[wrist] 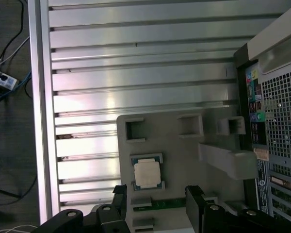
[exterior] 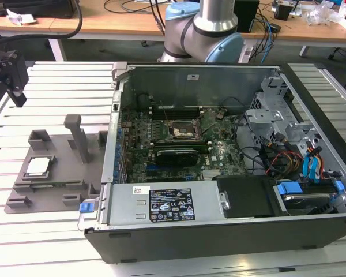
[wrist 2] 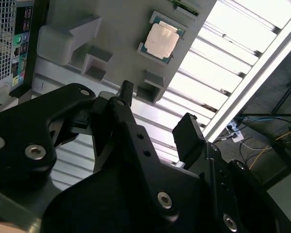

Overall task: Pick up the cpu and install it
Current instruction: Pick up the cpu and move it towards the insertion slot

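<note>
The cpu (exterior: pixel 37 166) is a small silvery square lying flat in a pocket of the grey fixture tray (exterior: pixel 57 190) at the exterior view's left. My black gripper (exterior: pixel 16 92) hangs well above and behind the tray, apart from the chip. In both wrist views the fingers stand open with nothing between them: the gripper (wrist: pixel 157 194) hangs well above the cpu (wrist: pixel 147 173), and the gripper (wrist 2: pixel 157 114) is some way short of the cpu (wrist 2: pixel 161 40). The motherboard socket (exterior: pixel 181 130) lies inside the open computer case.
The open case (exterior: pixel 230 190) takes up the middle and the exterior view's right of the slotted aluminium table (exterior: pixel 52 92). A tall grey post (exterior: pixel 75 135) rises from the tray beside the chip's pocket. The arm's base (exterior: pixel 205 29) stands behind the case.
</note>
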Controlling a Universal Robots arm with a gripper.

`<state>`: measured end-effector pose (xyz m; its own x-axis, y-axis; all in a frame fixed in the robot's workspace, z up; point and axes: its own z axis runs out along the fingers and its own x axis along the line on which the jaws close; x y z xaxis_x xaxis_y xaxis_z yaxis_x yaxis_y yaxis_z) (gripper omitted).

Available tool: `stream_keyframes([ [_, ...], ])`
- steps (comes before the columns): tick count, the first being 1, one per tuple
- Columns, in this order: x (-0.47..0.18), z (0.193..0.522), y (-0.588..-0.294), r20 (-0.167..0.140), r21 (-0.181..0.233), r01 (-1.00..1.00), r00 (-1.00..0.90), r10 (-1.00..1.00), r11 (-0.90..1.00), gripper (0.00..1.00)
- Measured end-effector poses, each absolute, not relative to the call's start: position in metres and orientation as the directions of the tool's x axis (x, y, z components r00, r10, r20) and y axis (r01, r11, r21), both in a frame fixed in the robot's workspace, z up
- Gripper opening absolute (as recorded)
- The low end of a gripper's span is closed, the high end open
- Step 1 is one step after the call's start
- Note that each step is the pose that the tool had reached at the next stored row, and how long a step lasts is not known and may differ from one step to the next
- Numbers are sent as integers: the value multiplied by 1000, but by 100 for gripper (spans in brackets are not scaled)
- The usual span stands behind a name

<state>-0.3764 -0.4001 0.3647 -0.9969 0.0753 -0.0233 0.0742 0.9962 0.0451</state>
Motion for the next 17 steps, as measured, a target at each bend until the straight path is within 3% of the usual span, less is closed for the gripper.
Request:
stream_keyframes([
  [17,-376,353,-400,-23,45,74,-997,75,996,60],
])
